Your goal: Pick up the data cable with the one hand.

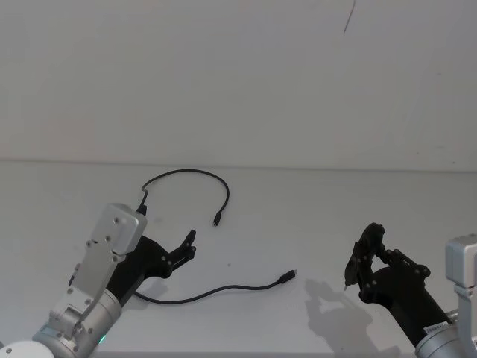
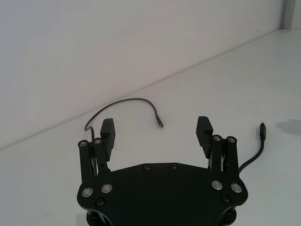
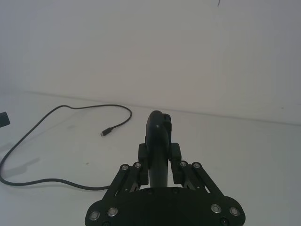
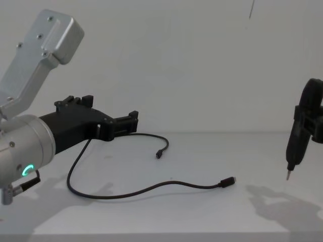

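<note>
The data cable point(image 1: 223, 289) lies loose on the white table, a thin black cord with one plug point(image 1: 216, 221) at the end of a far loop and the other plug point(image 1: 289, 277) nearer the middle. Its middle stretch runs under my left arm and is hidden there. My left gripper point(image 1: 186, 246) hovers above the table between the two runs, open, with nothing between its fingers point(image 2: 107, 134). The same cable point(image 4: 151, 189) lies below this gripper point(image 4: 113, 113) in the chest view. My right gripper point(image 1: 365, 257) stands off to the right, shut on a black pen-like pointed tool point(image 3: 157, 141).
A plain white wall point(image 1: 238, 74) rises behind the table's far edge point(image 1: 335, 168). A thin dark line point(image 1: 349, 16) hangs on the wall at the top right. Bare tabletop point(image 1: 320, 224) lies between the cable and the right arm.
</note>
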Controlling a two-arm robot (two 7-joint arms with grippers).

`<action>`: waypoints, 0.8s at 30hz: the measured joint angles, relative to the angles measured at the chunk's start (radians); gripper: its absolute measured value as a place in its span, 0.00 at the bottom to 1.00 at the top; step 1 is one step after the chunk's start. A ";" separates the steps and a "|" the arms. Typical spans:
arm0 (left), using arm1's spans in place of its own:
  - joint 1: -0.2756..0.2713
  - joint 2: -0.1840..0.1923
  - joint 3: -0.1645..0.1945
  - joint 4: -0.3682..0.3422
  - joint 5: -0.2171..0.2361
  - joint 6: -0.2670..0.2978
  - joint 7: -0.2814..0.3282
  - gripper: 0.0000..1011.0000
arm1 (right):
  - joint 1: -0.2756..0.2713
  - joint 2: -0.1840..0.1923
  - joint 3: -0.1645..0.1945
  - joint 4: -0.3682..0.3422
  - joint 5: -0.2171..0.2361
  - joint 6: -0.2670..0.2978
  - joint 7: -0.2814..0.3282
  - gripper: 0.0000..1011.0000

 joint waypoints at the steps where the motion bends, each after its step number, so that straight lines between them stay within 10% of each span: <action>1: -0.001 0.000 0.000 0.001 0.000 0.000 -0.002 0.99 | 0.000 0.000 0.000 0.000 0.000 0.000 0.000 0.27; 24: -0.109 0.033 0.058 0.066 -0.011 -0.002 -0.229 0.99 | 0.000 0.000 0.000 0.000 0.000 0.000 0.000 0.27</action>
